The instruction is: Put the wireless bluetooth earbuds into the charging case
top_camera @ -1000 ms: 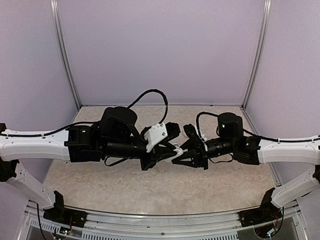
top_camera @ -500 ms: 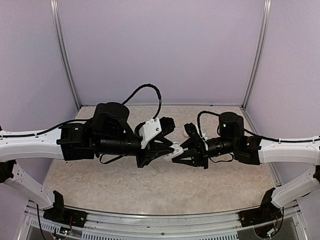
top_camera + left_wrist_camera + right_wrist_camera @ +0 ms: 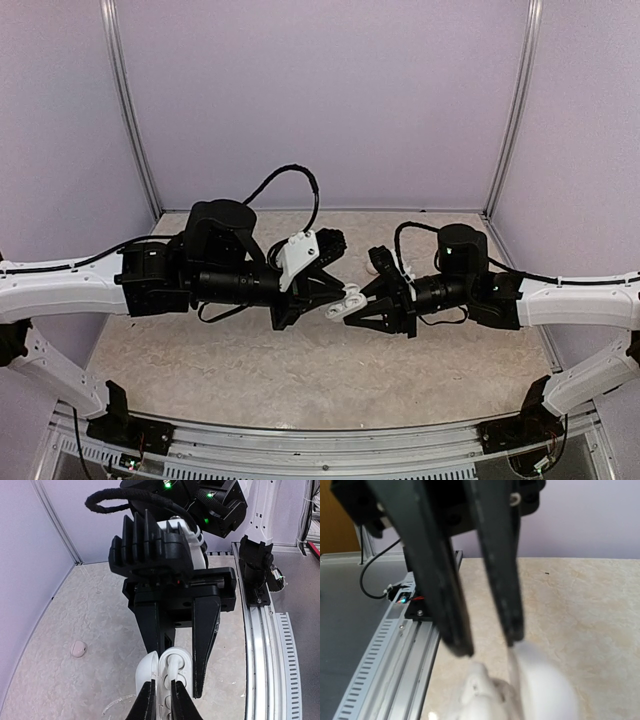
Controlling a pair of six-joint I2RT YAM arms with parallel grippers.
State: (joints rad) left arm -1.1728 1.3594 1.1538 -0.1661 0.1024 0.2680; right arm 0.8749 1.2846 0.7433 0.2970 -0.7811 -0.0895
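My right gripper (image 3: 352, 308) is clamped on the charging case (image 3: 345, 300), a white shell pinched between the two black fingers and held up off the surface at the middle of the table (image 3: 200, 370). In my left wrist view the case shows two white lobes side by side and looks to be open. My left gripper (image 3: 162, 702) meets it from 9 o'clock. Its fingers stand almost together with a sliver of white between them, and I cannot tell whether they pinch it or only flank it, nor whether that white is part of the case.

One pale pink earbud (image 3: 372, 267) lies alone on the tabletop, at about 1 o'clock from the case in the top view, near my right wrist and touching nothing.

The surface is beige with a faint mottled, stone-like pattern. Plain lilac walls (image 3: 320, 100) close it in at 9, 12 and 3 o'clock, with slim metal posts (image 3: 125, 110) in the far corners. A grey metal rail (image 3: 320, 445) with a slotted strip runs along the edge at 6 o'clock, where my bases are bolted. A black cable (image 3: 285, 180) loops above my left wrist.
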